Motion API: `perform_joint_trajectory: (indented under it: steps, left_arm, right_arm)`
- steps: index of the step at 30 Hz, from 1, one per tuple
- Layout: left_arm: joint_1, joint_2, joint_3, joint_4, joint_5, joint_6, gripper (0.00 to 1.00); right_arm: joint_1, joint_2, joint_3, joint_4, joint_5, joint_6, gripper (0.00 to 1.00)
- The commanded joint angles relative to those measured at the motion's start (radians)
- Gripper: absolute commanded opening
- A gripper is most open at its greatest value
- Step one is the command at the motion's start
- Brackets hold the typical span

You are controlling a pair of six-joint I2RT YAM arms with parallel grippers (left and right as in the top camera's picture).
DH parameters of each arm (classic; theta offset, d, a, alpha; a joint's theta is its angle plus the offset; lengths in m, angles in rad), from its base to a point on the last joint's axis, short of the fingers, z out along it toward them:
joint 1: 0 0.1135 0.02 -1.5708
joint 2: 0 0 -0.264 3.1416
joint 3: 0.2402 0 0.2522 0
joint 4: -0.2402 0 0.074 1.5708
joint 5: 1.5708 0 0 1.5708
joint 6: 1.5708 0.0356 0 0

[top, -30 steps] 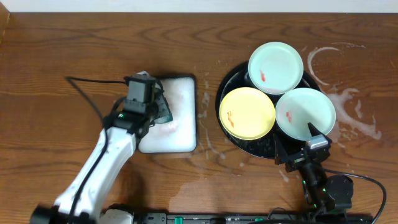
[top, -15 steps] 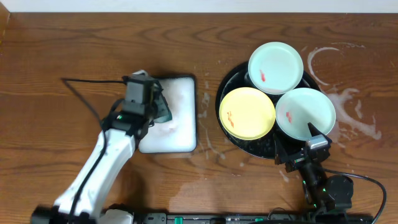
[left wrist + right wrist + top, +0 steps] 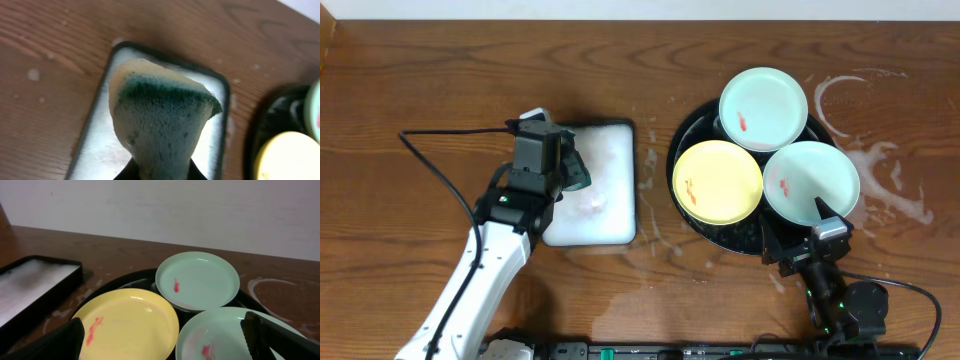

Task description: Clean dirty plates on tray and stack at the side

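Three plates lie on the round black tray (image 3: 682, 140): a yellow plate (image 3: 717, 181), a mint plate (image 3: 763, 108) behind it and a second mint plate (image 3: 810, 180) to the right. Each carries a red smear. My left gripper (image 3: 161, 172) is shut on a green-and-yellow sponge (image 3: 160, 115), which it holds over the white foam-filled tray (image 3: 610, 200), well left of the plates. My right gripper (image 3: 165, 340) stands open at the black tray's near edge, one finger by the yellow plate (image 3: 127, 322) and the other over the near mint plate (image 3: 220, 335).
Soapy white smears (image 3: 880, 150) mark the wood to the right of the black tray, and small foam spots lie between the two trays. The left arm's black cable (image 3: 440, 135) loops out to the left.
My left arm has shifted a little to the left with the sponge in it. The right arm and the plates have not moved.
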Motion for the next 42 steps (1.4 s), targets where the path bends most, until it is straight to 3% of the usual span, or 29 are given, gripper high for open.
perform_joint_trajectory:
  steps: [1,7,17,23,30,36,42]
  left_arm:
    - [-0.002,0.08,-0.016,-0.002,-0.061,0.009,0.07]
    - [-0.002,0.083,-0.005,0.002,-0.061,0.01,0.07]
    - [-0.002,-0.193,0.016,-0.004,-0.063,0.01,0.08]
    - [-0.002,-0.081,-0.075,0.114,-0.098,0.01,0.08]
    - [-0.001,-0.008,-0.076,0.272,0.074,0.006,0.07]
    - [0.013,-0.089,-0.076,0.346,0.081,-0.182,0.08]
    - [0.026,-0.129,-0.076,0.341,0.159,-0.197,0.07]
  right_arm:
    - [0.007,0.0,-0.003,-0.001,0.002,-0.012,0.99]
    - [0.007,0.0,-0.003,-0.001,0.002,-0.012,0.99]
    - [0.007,0.0,-0.003,-0.001,0.002,-0.012,0.99]
    - [0.007,0.0,-0.003,-0.001,0.002,-0.012,0.99]
    - [0.007,0.0,-0.003,-0.001,0.002,-0.012,0.99]
    - [0.007,0.0,-0.003,-0.001,0.002,-0.012,0.99]
    - [0.007,0.0,-0.003,-0.001,0.002,-0.012,0.99]
